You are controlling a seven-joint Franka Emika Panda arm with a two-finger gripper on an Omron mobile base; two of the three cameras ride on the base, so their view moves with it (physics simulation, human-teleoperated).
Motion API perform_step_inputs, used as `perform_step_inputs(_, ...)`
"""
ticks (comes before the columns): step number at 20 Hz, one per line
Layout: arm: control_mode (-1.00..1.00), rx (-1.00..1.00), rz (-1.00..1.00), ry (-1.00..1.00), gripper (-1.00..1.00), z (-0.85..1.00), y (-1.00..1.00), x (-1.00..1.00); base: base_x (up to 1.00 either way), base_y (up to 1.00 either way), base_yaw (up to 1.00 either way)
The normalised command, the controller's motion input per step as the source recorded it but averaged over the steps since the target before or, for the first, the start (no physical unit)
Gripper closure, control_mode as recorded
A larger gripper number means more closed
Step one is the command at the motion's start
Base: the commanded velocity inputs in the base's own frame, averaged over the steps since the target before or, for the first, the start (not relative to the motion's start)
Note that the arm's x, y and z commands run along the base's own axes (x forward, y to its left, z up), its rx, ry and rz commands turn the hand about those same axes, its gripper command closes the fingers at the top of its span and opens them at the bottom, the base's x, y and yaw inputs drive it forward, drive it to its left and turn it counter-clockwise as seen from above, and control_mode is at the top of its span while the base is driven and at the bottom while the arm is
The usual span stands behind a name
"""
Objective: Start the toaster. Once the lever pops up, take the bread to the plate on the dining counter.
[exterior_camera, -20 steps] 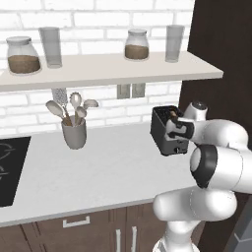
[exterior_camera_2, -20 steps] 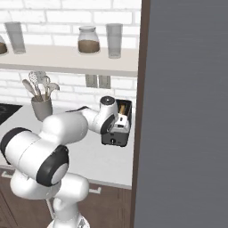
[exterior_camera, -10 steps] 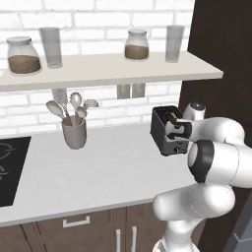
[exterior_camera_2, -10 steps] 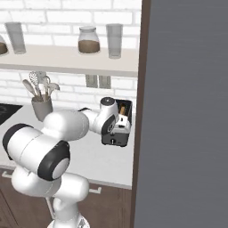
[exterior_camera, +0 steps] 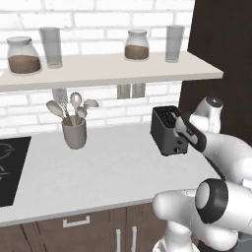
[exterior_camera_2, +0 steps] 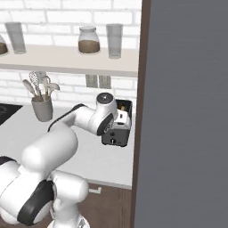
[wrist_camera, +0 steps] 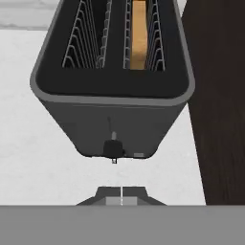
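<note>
the boxy dark grey toaster [wrist_camera: 112, 86] sits on the pale grey-white counter [exterior_camera: 113, 172] beside the dark cabinet wall. the golden-brown bread slice [wrist_camera: 138, 33] stands in its right slot. the gripper [exterior_camera: 179, 129], jaws clenched empty, hovers at the lever [wrist_camera: 113, 147], low, likely pressed to start toasting.

Dark wall panel [wrist_camera: 215, 95] crowds the toaster [wrist_camera: 112, 91]; its other side lies open.

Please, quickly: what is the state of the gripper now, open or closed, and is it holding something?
Gripper: closed, holding nothing; it sits in front of the toaster's narrow end face, above the lever.
</note>
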Motion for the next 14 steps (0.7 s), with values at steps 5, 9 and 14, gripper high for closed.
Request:
perform_step_inputs(5, -1.0, 0.0, 0.0, -0.22, 1.0, 1.0, -0.13, -0.51, 0.0, 0.0, 0.0)
perform_step_inputs(9, -1.0, 0.0, -0.03, -0.24, 1.0, 0.71, -0.01, -0.01, 0.0, 0.0, 0.0)
perform_step_inputs(14, -1.0, 0.02, -0.05, -0.18, 1.0, 0.1, 0.12, 0.07, 0.0, 0.0, 0.0)
